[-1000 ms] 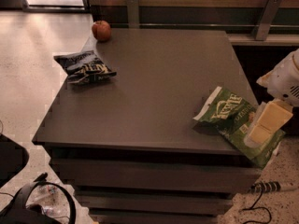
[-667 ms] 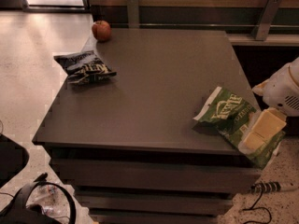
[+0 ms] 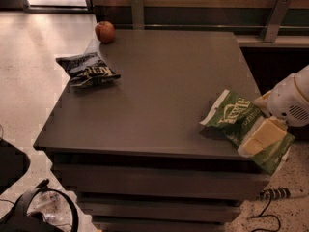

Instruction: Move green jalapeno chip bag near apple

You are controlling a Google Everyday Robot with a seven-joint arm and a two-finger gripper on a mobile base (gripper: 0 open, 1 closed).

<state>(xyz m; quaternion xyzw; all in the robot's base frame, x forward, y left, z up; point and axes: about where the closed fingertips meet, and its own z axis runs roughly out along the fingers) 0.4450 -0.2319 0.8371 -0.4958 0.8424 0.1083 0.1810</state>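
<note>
I've got the gripper [image 3: 258, 129] over the green jalapeno chip bag [image 3: 231, 115]; grip state: can't tell. Bag's long axis runs diag., white end up-left of gripper, other end overhanging the table [image 3: 164, 91] front-right corner. Apple [image 3: 105, 31] is far up-left, open top btwn.

Smooth plastic end effector [image 3: 261, 131] hangs over the crinkly green jalapeno chip bag [image 3: 231, 114] on the matt table [image 3: 169, 91].
</note>
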